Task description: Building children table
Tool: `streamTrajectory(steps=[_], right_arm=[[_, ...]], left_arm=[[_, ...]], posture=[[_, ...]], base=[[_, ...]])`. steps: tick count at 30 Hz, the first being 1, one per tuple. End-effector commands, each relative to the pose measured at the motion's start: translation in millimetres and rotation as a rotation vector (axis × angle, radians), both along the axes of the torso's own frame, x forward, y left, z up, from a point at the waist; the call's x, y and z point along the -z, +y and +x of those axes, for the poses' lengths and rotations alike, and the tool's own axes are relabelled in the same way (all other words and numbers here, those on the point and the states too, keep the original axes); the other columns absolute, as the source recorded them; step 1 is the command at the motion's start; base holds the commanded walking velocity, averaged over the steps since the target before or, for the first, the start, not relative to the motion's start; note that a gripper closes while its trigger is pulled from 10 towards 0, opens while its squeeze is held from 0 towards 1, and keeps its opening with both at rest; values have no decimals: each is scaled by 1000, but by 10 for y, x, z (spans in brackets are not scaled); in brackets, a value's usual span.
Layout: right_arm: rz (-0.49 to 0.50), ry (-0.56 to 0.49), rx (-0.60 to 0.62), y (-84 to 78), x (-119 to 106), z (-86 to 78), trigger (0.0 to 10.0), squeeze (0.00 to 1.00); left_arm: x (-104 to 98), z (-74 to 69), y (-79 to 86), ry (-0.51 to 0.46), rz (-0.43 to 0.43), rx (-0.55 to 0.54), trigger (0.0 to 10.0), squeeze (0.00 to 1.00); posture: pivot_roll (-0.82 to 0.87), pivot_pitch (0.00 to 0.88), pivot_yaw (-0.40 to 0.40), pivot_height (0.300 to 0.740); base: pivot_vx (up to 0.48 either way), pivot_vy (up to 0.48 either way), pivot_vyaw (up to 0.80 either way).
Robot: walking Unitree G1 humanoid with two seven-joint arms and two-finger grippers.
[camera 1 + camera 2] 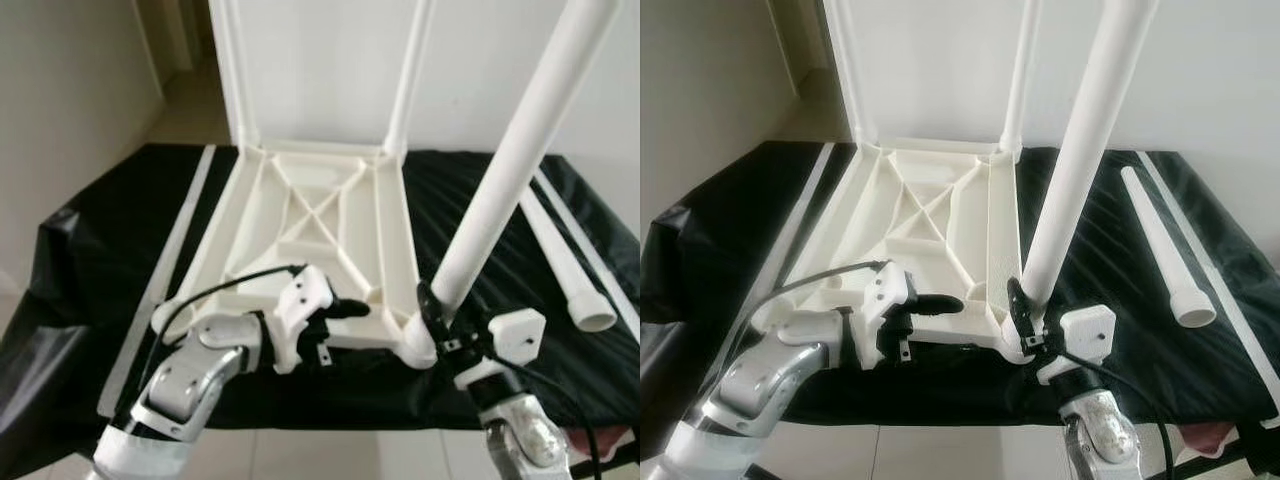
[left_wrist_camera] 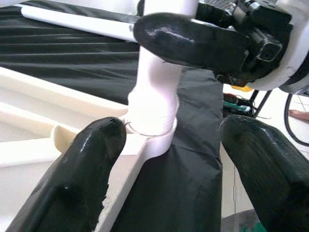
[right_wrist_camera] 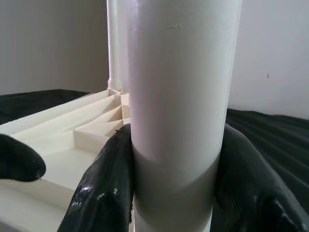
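Tabletop (image 1: 310, 230), white plastic, upside down on black sheet (image 1: 100, 250) over a bench, ribbed underside up; two legs upright in far corner sockets. Third leg (image 1: 510, 150) seated tilted in near right socket (image 2: 152, 133), clamped near its base between right gripper (image 1: 437, 318) fingers (image 3: 104, 188). Left gripper (image 2: 169, 145) at near edge, fingers spread either side of that socket. Fourth leg (image 1: 1165, 245) loose on sheet, right of tabletop. Left wrist view close on socket joint, right on leg's shaft; head views on whole assembly.

Smooth white plastic tabletop (image 1: 310, 225), glossy black sheet (image 1: 100, 250)
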State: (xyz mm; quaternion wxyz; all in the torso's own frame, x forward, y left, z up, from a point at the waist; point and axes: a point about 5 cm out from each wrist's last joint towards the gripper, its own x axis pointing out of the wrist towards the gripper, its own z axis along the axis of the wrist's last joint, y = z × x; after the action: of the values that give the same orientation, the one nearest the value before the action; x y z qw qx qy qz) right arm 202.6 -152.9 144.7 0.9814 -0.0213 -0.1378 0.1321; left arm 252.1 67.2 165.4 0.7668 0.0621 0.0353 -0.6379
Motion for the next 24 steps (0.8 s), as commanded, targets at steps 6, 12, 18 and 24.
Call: streamTrajectory(steps=[6, 12, 18, 24], right_arm=[[-25, 104, 6, -4, 143, 27, 10000, 0], [-159, 27, -58, 58, 41, 77, 10000, 0], [-157, -5, -66, -1, 66, 21, 10000, 0], [-164, -12, -16, -43, 139, -25, 10000, 0]], left_arm=[[-37, 32, 22, -19, 3, -34, 10000, 0], [-40, 48, 18, -19, 3, -35, 10000, 0], [-46, 55, 19, -23, 2, -38, 10000, 0], [-46, 48, 27, -21, 2, -40, 10000, 0]], posture=[[-24, 8, 23, 740], [-27, 9, 23, 740], [-24, 11, 20, 740], [-20, 13, 23, 740]], base=[[0, 0, 0], [0, 0, 0], [0, 0, 0], [0, 0, 0]])
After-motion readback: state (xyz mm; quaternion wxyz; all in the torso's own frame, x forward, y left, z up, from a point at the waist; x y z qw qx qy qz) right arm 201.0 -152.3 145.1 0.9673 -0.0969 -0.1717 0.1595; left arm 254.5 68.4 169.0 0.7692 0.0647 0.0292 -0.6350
